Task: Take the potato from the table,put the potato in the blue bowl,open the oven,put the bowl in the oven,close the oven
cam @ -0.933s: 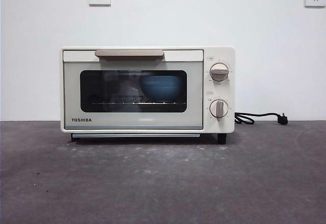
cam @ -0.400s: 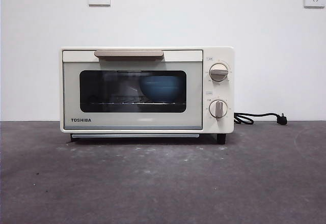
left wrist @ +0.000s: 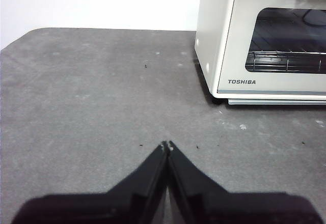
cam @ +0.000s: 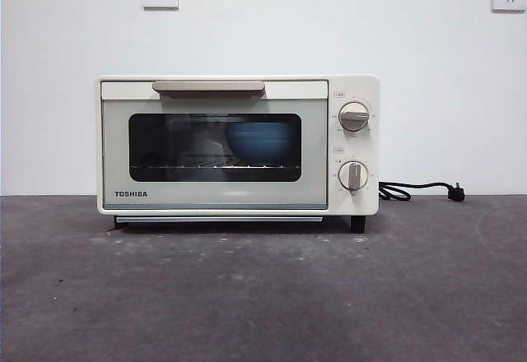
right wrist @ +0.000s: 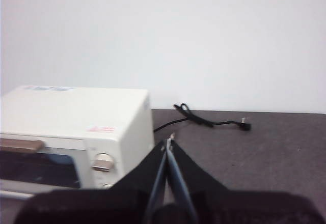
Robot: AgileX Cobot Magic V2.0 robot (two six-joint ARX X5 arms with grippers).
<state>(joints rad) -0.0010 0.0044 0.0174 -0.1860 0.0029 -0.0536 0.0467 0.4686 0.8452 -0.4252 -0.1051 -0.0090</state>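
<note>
Left gripper [left wrist: 166, 145]: its two black jaws are meeting at the tips, closed on nothing, and hanging over bare table [left wrist: 91, 96] well off the oven's [left wrist: 265, 35] near corner. Only the left wrist view is showing this gripper.

Oven, front view: the cream-white oven [cam: 239, 145] is standing square on the table [cam: 263, 288] with its door shut flat and the beige bar handle [cam: 209, 87] lying along the door's top edge.

Blue bowl [cam: 260, 141]: it is sitting on the wire rack inside the oven, in the right half of the dark window. The front view is showing it; in the left wrist view the window is giving just the rack, and in the right wrist view a bit of the bowl is showing through the glass.

Potato: no view is showing it; whether it is lying in the bowl cannot be told through the glass.

Knobs: the upper knob [cam: 354, 117] and lower knob [cam: 353, 175] are sitting one above the other on the panel right of the door.

Cord [cam: 418, 190]: the black cord is trailing on the table from behind the oven's right side, its plug lying loose.

Right gripper [right wrist: 168, 143]: its jaws are pressed together, empty, and held in front of the oven near its right end. Only this view is showing the oven's top and the cord [right wrist: 209, 119] from above.
</note>
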